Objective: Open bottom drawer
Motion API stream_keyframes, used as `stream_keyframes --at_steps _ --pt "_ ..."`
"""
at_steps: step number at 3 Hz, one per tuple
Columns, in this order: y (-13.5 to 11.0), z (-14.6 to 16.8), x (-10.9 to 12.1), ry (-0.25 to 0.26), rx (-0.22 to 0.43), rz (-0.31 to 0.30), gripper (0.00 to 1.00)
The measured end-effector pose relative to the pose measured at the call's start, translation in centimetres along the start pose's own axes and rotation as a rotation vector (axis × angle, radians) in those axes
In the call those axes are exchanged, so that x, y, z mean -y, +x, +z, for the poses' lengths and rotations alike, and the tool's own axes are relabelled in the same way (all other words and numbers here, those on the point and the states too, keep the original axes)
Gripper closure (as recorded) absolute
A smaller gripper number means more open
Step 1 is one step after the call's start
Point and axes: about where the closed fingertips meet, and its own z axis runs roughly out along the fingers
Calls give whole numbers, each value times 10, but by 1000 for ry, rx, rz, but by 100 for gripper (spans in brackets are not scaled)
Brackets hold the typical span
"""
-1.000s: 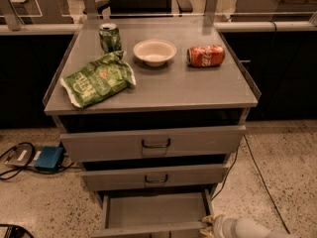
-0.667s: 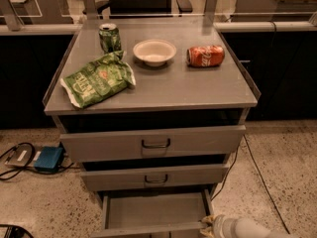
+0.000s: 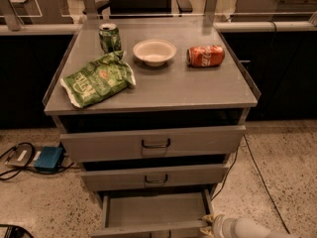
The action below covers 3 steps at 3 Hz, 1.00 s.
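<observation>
The bottom drawer [image 3: 153, 211] of the grey cabinet is pulled out toward me, its bare inside showing; its front runs along the lower edge of the view and its handle is cut off there. My gripper [image 3: 207, 224] is at the drawer's front right corner, at the bottom of the view, with its pale arm segment [image 3: 245, 228] reaching in from the right. The mid-sized middle drawer [image 3: 156, 176] and the tallest top drawer [image 3: 154, 143] above it each carry a dark loop handle.
On the cabinet top [image 3: 198, 90] lie a green chip bag [image 3: 98, 80], a green can [image 3: 109, 37], a white bowl [image 3: 154, 51] and a red soda can [image 3: 205, 55] on its side. A blue box [image 3: 48, 158] with cables sits on the floor at left.
</observation>
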Motion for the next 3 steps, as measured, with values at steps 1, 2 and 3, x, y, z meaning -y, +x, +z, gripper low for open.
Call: stream_keyframes --at_steps 1,2,3 --pt "0 0 0 0 0 0 4" --pt "0 0 0 0 0 0 0" --pt "0 0 0 0 0 0 0"
